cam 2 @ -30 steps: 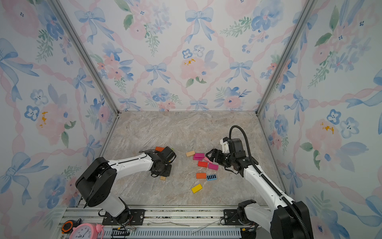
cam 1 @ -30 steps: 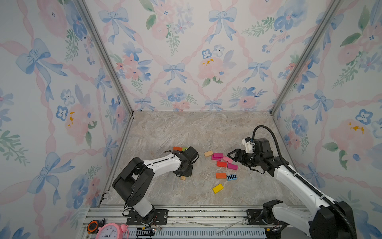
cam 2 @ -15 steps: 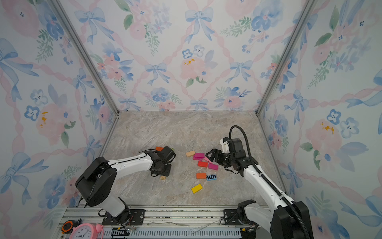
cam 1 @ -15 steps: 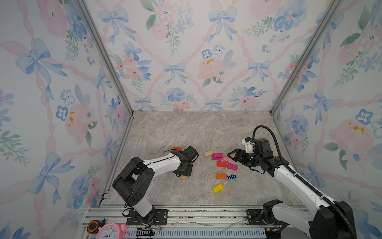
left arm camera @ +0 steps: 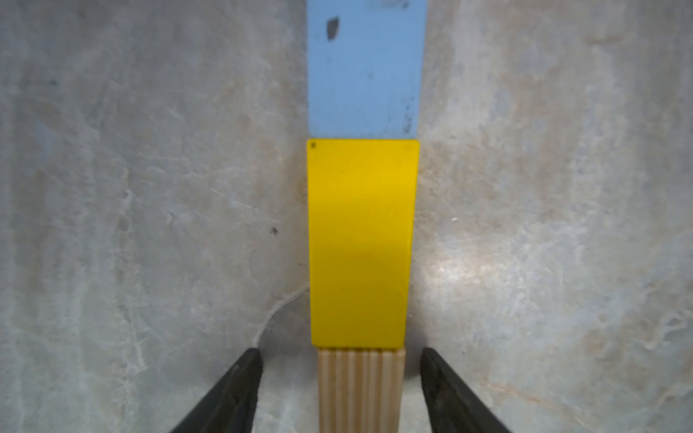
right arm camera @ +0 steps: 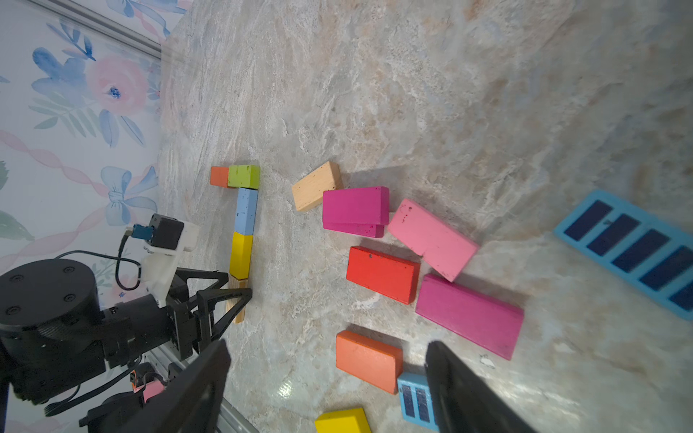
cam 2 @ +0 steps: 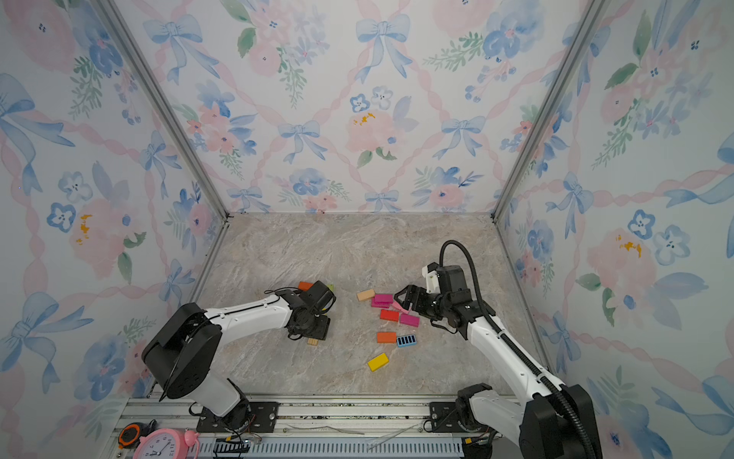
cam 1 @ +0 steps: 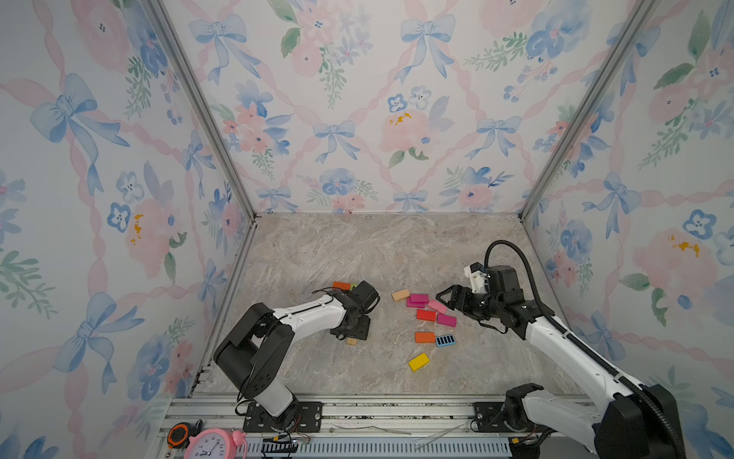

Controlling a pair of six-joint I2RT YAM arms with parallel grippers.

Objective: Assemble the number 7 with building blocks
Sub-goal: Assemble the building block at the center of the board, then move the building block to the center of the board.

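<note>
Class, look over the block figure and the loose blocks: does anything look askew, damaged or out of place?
The number 7 lies straight. Its flat light blue block carries dark scuffs, and among the loose pieces one magenta rectangular block sits stacked on another.

Grooved, unpainted wood block (left arm camera: 360,390); smooth, satin-painted yellow block (left arm camera: 360,243); matt blue block (left arm camera: 363,71) with scuffed paint. All lie on a marble-look table (left arm camera: 131,187) with a faint sheen.
</note>
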